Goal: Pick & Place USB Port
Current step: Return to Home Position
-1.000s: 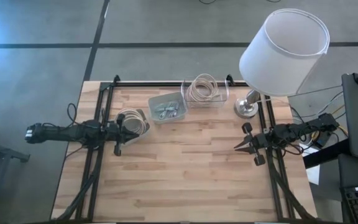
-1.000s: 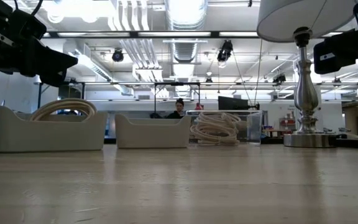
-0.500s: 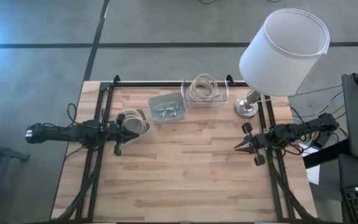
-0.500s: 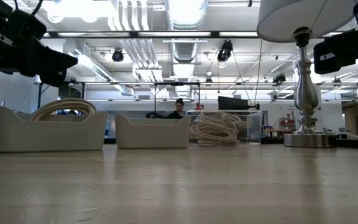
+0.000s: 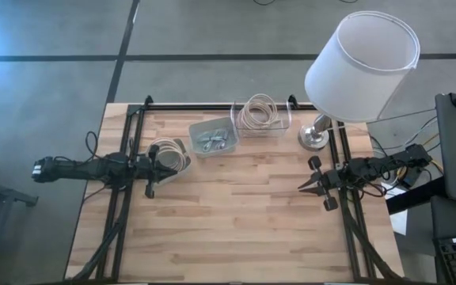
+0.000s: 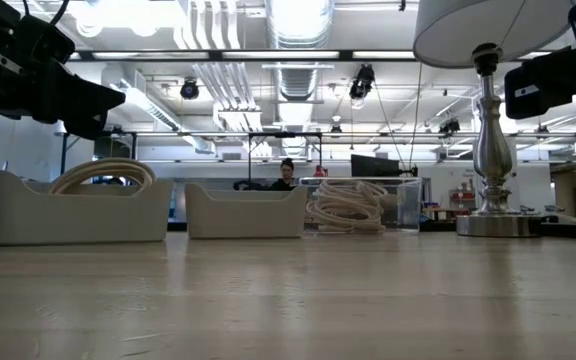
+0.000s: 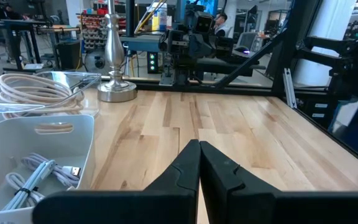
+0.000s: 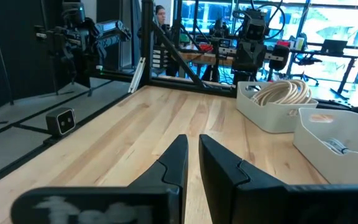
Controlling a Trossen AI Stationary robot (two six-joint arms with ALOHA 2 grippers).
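Both dark arms sit low at the edges of the pale, grained wooden table (image 5: 236, 229) — parking well means staying level, clear of the bins. The left gripper (image 7: 199, 148) is pressed together, the right gripper (image 8: 190, 144) a sliver apart, both empty. Bundled white USB cables (image 7: 42, 177) lie in the smooth, rounded grey plastic bin (image 5: 194, 131).

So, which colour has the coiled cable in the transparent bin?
Light beige, nearly cream. The coiled cable shows best in the left wrist view.
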